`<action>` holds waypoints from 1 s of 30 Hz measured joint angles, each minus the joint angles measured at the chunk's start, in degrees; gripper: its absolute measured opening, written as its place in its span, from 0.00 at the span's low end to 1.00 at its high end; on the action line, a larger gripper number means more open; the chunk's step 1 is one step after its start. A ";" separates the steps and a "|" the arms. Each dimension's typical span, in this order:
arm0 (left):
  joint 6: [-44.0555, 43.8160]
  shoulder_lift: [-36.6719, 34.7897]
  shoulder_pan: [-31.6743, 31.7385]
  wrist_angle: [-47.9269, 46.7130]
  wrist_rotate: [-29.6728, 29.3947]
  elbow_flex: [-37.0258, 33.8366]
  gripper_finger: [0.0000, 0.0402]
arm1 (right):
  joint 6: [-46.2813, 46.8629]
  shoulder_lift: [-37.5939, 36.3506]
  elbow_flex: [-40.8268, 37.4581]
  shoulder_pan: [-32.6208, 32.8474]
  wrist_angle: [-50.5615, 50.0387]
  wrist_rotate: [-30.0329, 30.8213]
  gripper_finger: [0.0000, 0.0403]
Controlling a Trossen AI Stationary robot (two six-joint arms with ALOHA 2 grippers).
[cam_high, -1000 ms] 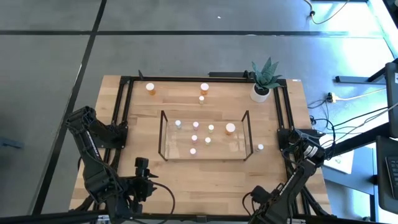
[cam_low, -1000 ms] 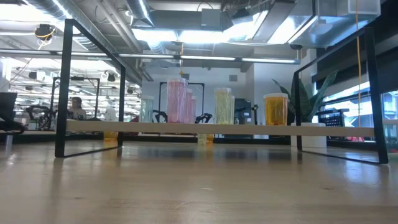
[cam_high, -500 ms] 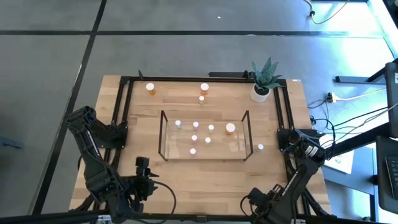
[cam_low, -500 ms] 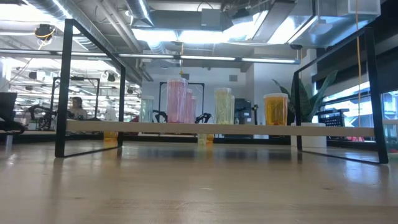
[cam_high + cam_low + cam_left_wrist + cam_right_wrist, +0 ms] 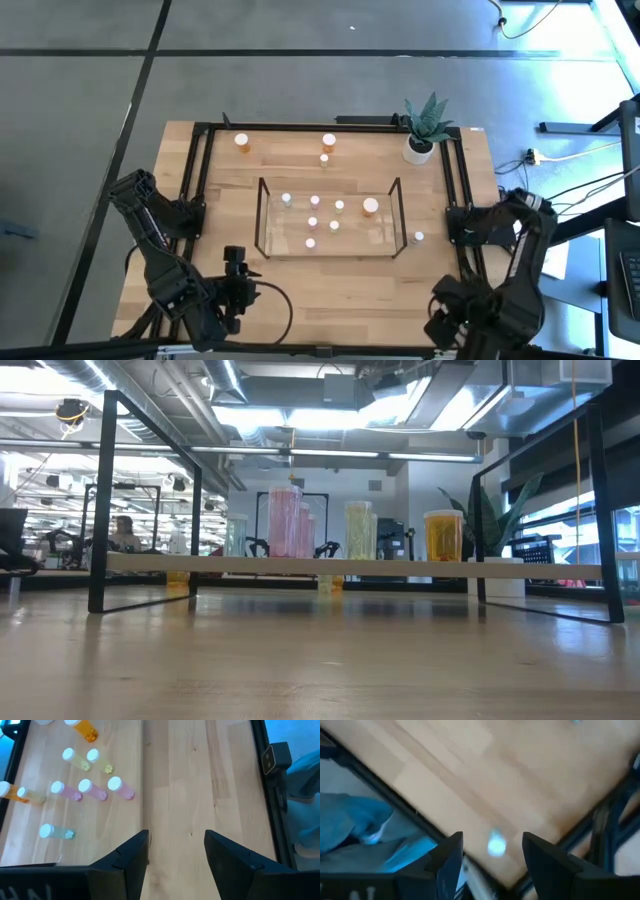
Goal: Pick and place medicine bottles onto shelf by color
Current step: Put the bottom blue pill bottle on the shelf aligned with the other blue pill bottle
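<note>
high view: shelf [image 5: 330,250] mid-table, seven bottles [image 5: 313,222] inside; three more behind it, one beside its right end.
left wrist: left gripper [image 5: 176,851] spread, empty.
right wrist: right gripper [image 5: 492,855] parted, empty.

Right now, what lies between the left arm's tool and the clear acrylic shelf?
Only bare wooden tabletop separates the open left tool from the clear acrylic shelf; the high view shows it.

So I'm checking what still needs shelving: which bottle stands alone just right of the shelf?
The small white-capped bottle, on the table just outside the shelf at its right end. The other loose bottles stand beyond the shelf's far side.
</note>
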 joint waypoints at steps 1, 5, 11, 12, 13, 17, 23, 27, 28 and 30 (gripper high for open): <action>0.37 0.00 0.00 0.02 0.00 0.00 0.46 | 1.95 -1.13 -2.01 0.24 2.13 -1.68 0.51; 1.32 0.00 0.00 0.01 0.02 -0.01 0.46 | 7.14 -3.75 -8.15 0.57 9.89 -3.61 0.51; 1.34 0.00 0.48 0.00 0.00 -0.02 0.46 | 11.20 -3.89 -16.40 0.65 19.19 -7.24 0.51; 1.34 0.00 0.70 0.01 0.02 -0.02 0.46 | 11.51 -3.87 -17.40 0.65 19.92 -8.13 0.51; 1.34 0.00 0.83 0.01 0.03 -0.02 0.46 | 11.96 -3.87 -18.27 0.65 20.55 -8.60 0.51; 1.32 0.00 1.02 0.02 0.02 -0.02 0.46 | 15.02 -3.89 -21.17 0.65 22.33 -9.82 0.51; 1.30 0.00 1.27 0.02 0.02 -0.02 0.46 | 18.11 -3.88 -22.73 0.63 23.35 -13.18 0.51; 1.28 0.00 1.27 0.02 0.02 -0.02 0.46 | 19.44 -2.64 -22.90 0.67 25.14 -13.84 0.51; 1.29 0.00 1.27 0.02 0.02 -0.02 0.46 | 19.44 -2.28 -22.90 0.67 25.99 -13.85 0.51; 1.29 0.00 1.27 0.02 0.02 -0.02 0.46 | 19.41 -1.53 -22.90 0.67 27.15 -13.85 0.51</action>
